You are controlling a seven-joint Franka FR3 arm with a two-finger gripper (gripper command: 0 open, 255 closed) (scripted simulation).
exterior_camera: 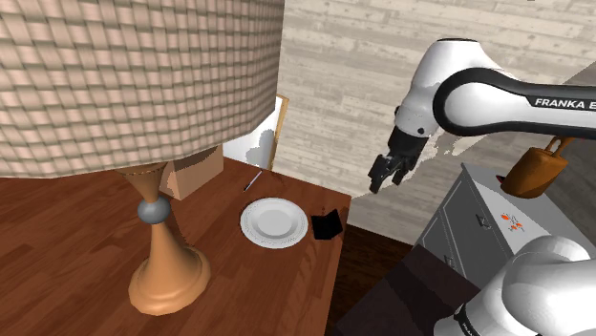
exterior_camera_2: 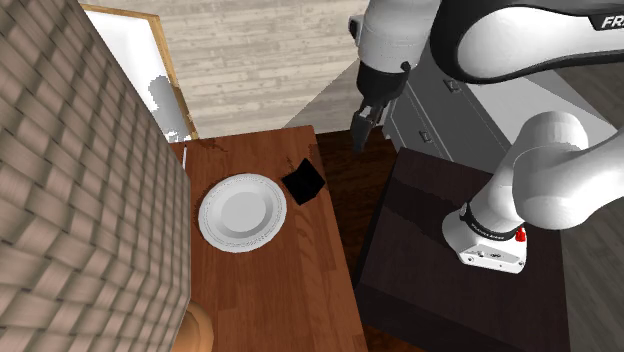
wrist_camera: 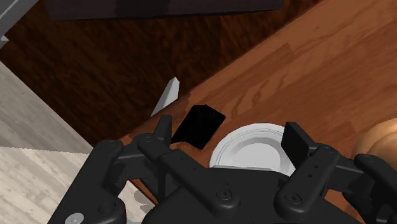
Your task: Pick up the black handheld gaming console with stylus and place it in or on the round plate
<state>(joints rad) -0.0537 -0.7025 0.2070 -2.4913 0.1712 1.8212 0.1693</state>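
Observation:
The black handheld console [exterior_camera: 327, 225] lies flat near the wooden table's [exterior_camera: 76, 229] edge, just beside the round white plate [exterior_camera: 274, 221]. In the second exterior view the console [exterior_camera_2: 304, 182] sits a little apart from the plate [exterior_camera_2: 241, 212]. My gripper [exterior_camera: 387, 174] hangs in the air above and beyond the table's edge, off to the console's side, well clear of it. Its fingers [wrist_camera: 162, 130] stand apart with nothing between them. From the wrist, the console [wrist_camera: 199, 126] and plate [wrist_camera: 254, 143] lie ahead of the gripper [wrist_camera: 229, 137]. I see no stylus on the console.
A large lamp with a woven shade [exterior_camera: 134, 76] and a tan base [exterior_camera: 167, 277] stands on the table. A cardboard box [exterior_camera: 196, 174] and a thin stick [exterior_camera: 253, 179] lie behind the plate. A grey cabinet [exterior_camera: 478, 220] with a brown jug [exterior_camera: 535, 172] stands past the table. My dark stand [exterior_camera_2: 450, 270] is close by.

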